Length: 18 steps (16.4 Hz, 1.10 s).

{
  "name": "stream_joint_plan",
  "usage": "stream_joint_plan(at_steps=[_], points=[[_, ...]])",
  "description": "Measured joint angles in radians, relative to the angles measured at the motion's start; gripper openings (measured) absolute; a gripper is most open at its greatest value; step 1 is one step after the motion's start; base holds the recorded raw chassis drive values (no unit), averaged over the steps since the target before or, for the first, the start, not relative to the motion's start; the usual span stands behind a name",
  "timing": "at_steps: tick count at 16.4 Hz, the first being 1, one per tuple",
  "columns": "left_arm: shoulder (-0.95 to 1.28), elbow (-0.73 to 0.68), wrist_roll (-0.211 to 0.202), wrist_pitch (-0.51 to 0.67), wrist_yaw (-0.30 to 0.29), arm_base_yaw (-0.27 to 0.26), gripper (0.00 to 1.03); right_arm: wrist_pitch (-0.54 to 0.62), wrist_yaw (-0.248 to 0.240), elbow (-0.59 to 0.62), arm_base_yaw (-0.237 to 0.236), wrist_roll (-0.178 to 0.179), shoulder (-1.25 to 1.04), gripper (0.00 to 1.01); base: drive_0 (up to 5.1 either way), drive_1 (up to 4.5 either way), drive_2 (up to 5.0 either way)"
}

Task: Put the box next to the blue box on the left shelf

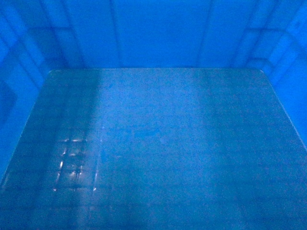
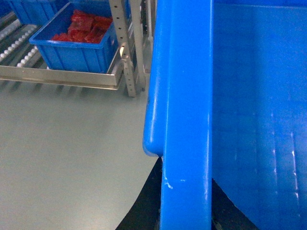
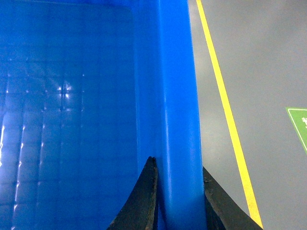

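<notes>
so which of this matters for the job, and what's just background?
Job:
- large blue plastic crate, rim clamped by right gripper
- white roller shelf
- smaller blue box of red packets on it

Background:
- grey floor
- yellow floor line
- green floor marking

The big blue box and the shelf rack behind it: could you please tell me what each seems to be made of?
The box looks like moulded plastic: even blue colour, a thick rounded rim and a glossy floor with a faint grid that catches glints. The shelf looks like bare grey metal, with a perforated upright and dull sheen; its small white rollers are probably plastic, though too small to tell.
</notes>
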<state>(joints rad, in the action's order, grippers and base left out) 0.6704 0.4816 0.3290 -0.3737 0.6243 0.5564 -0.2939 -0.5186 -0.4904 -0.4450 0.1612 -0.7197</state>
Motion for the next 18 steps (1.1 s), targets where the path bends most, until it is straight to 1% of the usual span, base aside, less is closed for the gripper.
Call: stream_joint_plan(at_steps=[18], points=[[0.0,0.0,0.0,0.002,0.0,0.0,0.08,0.0,0.0,0.0,0.0,-0.001,0.001,0.12,0.0,4.07,-4.1]])
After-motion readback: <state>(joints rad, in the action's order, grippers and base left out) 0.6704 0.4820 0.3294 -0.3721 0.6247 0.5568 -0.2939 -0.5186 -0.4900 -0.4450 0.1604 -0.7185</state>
